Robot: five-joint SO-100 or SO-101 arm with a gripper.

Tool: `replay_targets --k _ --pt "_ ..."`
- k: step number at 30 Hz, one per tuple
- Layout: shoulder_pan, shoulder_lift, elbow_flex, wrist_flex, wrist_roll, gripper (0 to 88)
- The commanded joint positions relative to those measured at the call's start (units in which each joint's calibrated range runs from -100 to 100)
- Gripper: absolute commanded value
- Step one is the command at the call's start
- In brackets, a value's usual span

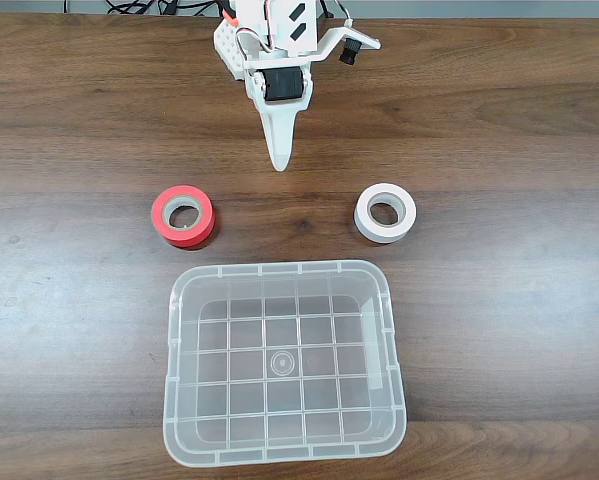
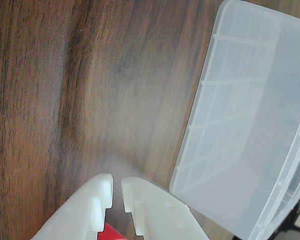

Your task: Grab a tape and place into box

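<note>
Box: the box sits at the near edge of the desk, around the middle. Clear thin plastic, rounded corners, grid base, nothing in it. In the wrist view its pale wall runs down the right side.

Tape: the red tape lies flat just past the box's far-left corner, hole facing up, near the box rim but apart from it. Glossy red sides, grey-white core.

Other roll: a white roll lies level with it off the box's far-right corner, flat too, well apart from the red one.

Handling: my read is light and stiff, a firm ring that won't crush. The smooth outer wrap may slip, so one finger down the hole and one outside on the wall looks the safer bite.

Hand: the hand hangs beyond both rolls, towards the far edge, tip pointing at the gap between them. In the wrist view the two white fingers stand only a narrow slit apart, nothing between them, a sliver of red below.

Desk: dark wood grain, smooth, faint sheen.
</note>
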Motion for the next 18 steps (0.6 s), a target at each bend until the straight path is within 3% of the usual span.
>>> replay_targets --k 1,18 --pt "-0.1 -0.3 0.1 -0.5 0.3 1.3" --pt "-0.9 -0.2 -5.9 4.4 2.6 1.3"
